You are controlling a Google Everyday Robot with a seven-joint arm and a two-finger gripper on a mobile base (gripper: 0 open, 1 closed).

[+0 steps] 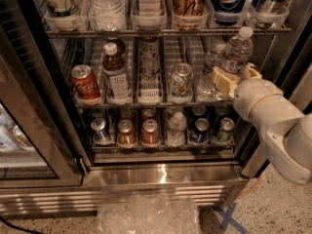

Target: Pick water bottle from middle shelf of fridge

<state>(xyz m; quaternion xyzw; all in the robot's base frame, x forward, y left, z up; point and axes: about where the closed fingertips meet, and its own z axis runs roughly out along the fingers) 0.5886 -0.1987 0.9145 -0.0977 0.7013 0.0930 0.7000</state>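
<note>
1. The cream two-finger gripper (237, 77) sat at the right end of the silvery wire middle shelf (146, 103). It was clamped low on the clear ribbed, white-capped water bottle (237, 52), probably to keep it upright.
2. The stainless-steel, glass-doored fridge (161, 174) held its drinks in lanes, with a red cola can (86, 83) at far left.

Dim, warm light; pale gripper (237, 76) clasping the water bottle (238, 51) gleams.

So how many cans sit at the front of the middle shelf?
3: a red cola can far left, a green-white can right of centre, a green can far right behind the claw; others may hide deeper. The claw, at the right end, grips the water bottle.
</note>
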